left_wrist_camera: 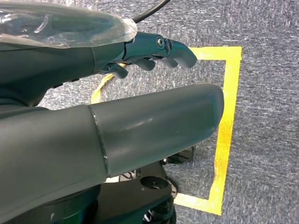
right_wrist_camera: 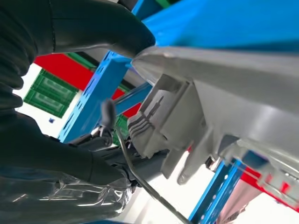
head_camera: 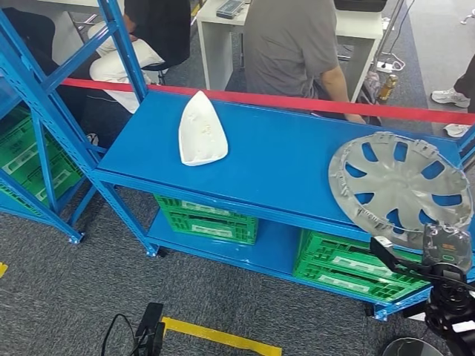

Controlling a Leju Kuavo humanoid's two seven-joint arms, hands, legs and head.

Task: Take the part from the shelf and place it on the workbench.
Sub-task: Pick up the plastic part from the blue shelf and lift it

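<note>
On the right end of the blue steel shelf (head_camera: 269, 167), the silver plastic wheel cover (head_camera: 401, 185) lay with its near rim overhanging the front edge, and the right hand (head_camera: 445, 248) sat at that rim. In the right wrist view the thick thumb (right_wrist_camera: 105, 28) pressed over the cover's edge while darker fingers (right_wrist_camera: 105, 161) reached beneath its clips, so the right hand appeared to grip the rim, though the contact underneath was partly hidden. The left hand (left_wrist_camera: 155, 51) hung over grey carpet (left_wrist_camera: 267, 140) marked with yellow tape (left_wrist_camera: 225, 135), fingers loosely curled and apart from the thumb, holding nothing. To do this pickup well, I judged the hand should settle firmly on the rim before lifting, then raise the cover flat and draw it straight back, since a broad, light disc held at one edge would tend to droop and catch on the shelf lip. A white triangular plastic shell (head_camera: 202, 132) lay well apart to the left on the same deck. Green plastic crates (head_camera: 358, 268) sat on the lower tier. A red barrier strip (head_camera: 314, 104) ran behind the shelf; beyond it a person in a grey shirt (head_camera: 291, 41) sat close to white desks (head_camera: 224, 37).
</note>
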